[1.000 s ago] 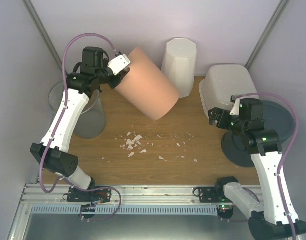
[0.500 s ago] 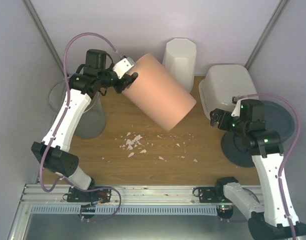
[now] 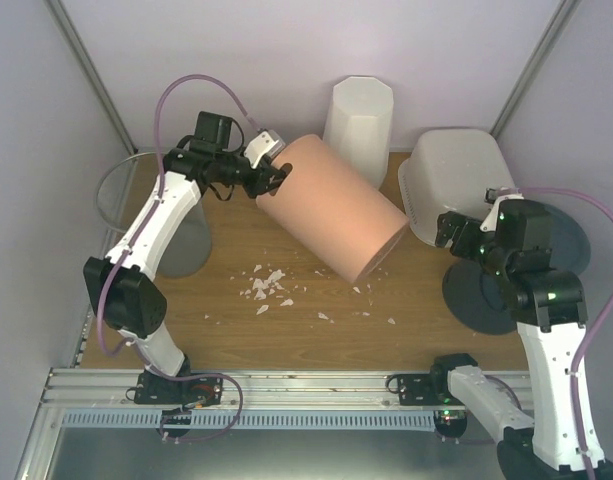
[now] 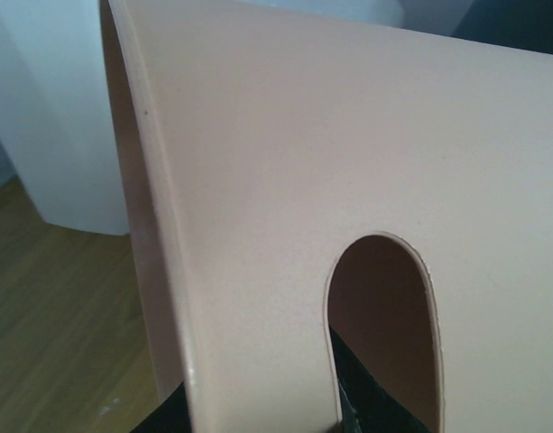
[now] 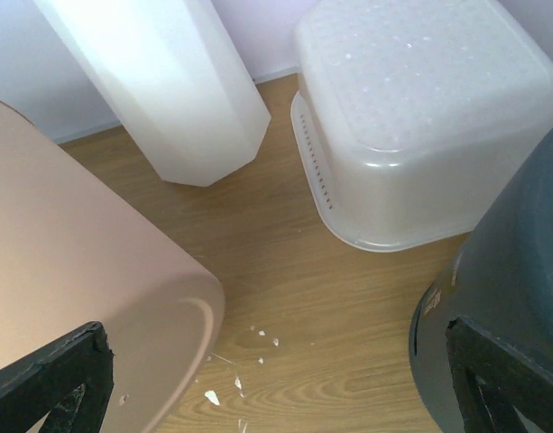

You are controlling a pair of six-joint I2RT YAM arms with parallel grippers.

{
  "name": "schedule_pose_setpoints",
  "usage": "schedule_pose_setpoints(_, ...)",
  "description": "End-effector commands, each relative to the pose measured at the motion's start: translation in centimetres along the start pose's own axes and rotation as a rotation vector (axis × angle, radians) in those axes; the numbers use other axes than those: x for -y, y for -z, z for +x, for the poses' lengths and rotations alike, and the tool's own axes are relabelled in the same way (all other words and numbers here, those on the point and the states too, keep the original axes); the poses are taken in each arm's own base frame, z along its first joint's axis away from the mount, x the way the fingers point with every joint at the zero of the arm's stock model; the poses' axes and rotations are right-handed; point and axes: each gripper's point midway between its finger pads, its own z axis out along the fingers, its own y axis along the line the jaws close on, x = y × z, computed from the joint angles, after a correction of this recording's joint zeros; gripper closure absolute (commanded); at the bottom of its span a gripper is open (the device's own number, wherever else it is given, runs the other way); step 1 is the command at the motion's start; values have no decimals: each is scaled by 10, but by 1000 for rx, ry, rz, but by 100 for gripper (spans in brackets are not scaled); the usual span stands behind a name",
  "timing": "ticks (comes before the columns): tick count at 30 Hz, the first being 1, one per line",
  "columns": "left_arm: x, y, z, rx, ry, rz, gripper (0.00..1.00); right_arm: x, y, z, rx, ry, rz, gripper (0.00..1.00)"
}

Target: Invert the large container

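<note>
Pinching the pink bin (image 3: 336,215) at its rim, the left gripper (image 3: 271,175) holds it tilted mid-counter. The right gripper (image 3: 450,229) hangs spread beside the tub (image 3: 456,175), which sits at the far right corner, seemingly base-up already. Next, I judge: lower the pink bin.

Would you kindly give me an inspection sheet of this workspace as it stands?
Surface: wooden table, white crumbs scattered mid-table.
Job's things: large container (the peach bin) held tilted, rim in the left gripper.
Clutter: white tub base up; white faceted bin; clear bin; dark grey bin.
Grippers: left gripper shut on the peach bin's rim; right gripper open, empty.
Cables: purple cable looped above each arm.
Surroundings: pale walls, metal rail at near edge.
</note>
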Motion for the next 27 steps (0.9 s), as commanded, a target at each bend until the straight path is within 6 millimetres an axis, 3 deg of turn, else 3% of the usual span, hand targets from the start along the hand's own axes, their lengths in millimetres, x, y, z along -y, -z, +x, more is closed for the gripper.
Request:
schedule_pose_setpoints(1, 20, -12, -17, 101, 23, 154, 100, 8, 3, -1, 0, -3, 41, 0)
schedule_pose_setpoints(13, 24, -45, 5, 92, 174, 351, 100, 12, 6, 1, -13, -1, 65, 0)
schedule_pose_setpoints(20, 13, -62, 19, 39, 167, 281, 100, 12, 1, 6, -30, 0, 63, 0)
schedule_pose_setpoints(27, -8, -74, 46, -63, 99, 94, 100, -18, -61, 75, -232, -83, -146, 4)
